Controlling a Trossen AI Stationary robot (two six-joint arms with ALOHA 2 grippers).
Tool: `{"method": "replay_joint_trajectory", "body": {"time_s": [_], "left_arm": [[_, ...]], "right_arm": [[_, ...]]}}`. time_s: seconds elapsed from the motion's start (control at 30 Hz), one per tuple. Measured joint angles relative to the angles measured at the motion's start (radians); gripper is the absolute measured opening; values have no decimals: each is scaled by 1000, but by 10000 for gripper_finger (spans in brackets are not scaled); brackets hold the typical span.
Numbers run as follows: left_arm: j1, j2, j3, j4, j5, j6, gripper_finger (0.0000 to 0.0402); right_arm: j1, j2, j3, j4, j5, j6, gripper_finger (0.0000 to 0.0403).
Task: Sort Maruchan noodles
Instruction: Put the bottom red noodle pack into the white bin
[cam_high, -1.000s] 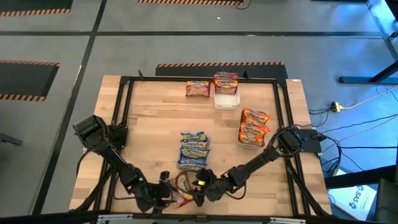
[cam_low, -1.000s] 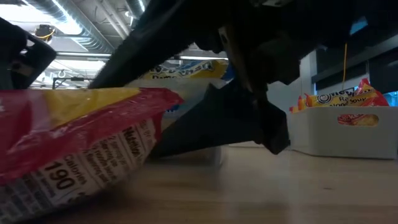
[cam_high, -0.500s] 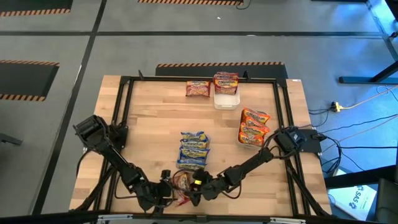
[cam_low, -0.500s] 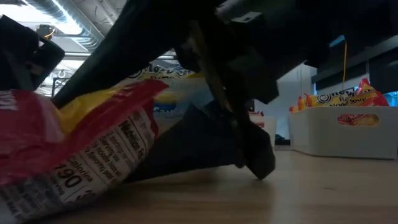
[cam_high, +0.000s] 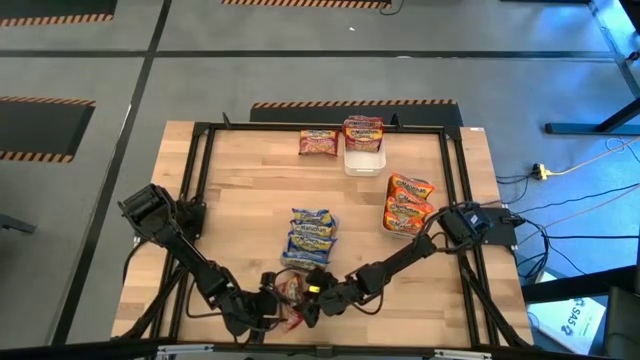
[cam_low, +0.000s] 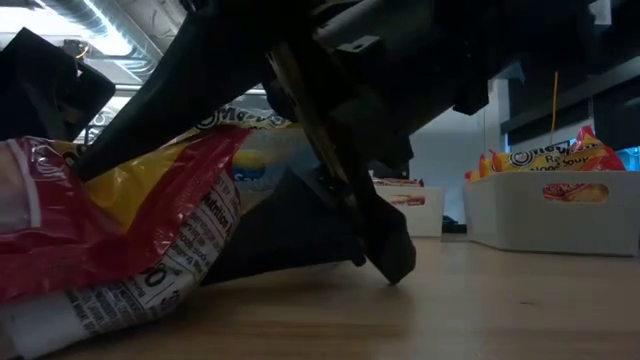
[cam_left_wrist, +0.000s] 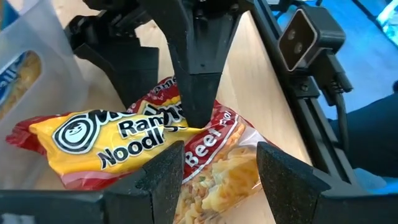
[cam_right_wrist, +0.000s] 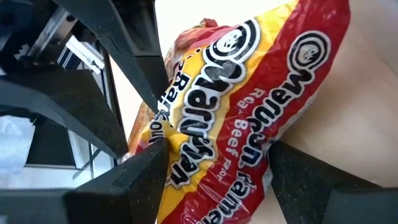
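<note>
Red and yellow plastic marks the beef ramen packet (cam_high: 291, 292) that is met by both grippers at the near edge of the wooden table (cam_high: 240, 200). The packet (cam_left_wrist: 155, 149) is straddled by the left gripper (cam_left_wrist: 219, 167), whose fingers are spread wide to either side of it, and no grip by that gripper can be made out. From the opposite side the same packet (cam_right_wrist: 242, 118) is reached by the right gripper (cam_right_wrist: 214, 165); its fingers are likewise set well apart around the packet's end, and whether the plastic is actually pinched cannot be told. In the low view the packet (cam_low: 120, 240) is seen raised at one end and crumpled, with a dark finger (cam_low: 380, 245) of one arm tipped down onto the table beside it.

Just behind the grippers, a clear container (cam_high: 311, 240) filled with blue-and-yellow packets is seen near the table's middle. An orange-and-yellow stack is held in a second container (cam_high: 407, 205) toward the right side. At the far edge, a dark red packet (cam_high: 318, 143) is laid flat on the wood just beside a third container (cam_high: 363, 160), in whose far end another dark red packet (cam_high: 363, 131) is placed. A black frame (cam_high: 200, 150) is run around the table's work area.
</note>
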Motion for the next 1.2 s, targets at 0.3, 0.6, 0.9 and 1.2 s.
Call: {"method": "replay_joint_trajectory", "body": {"time_s": [0.3,0.6,0.9,1.2], "left_arm": [[0,-1,0,3,27,0,196],[1,-1,1,4,42,2,196],[-5,-1,1,-1,42,0,196],[-25,0,1,-9,46,-4,196]], "right_arm": [[-11,1,19,-12,-22,-34,253],[-5,3,67,-67,14,-56,253],[-27,0,69,-93,-48,-34,253],[-47,-2,91,-63,-130,-57,253]]}}
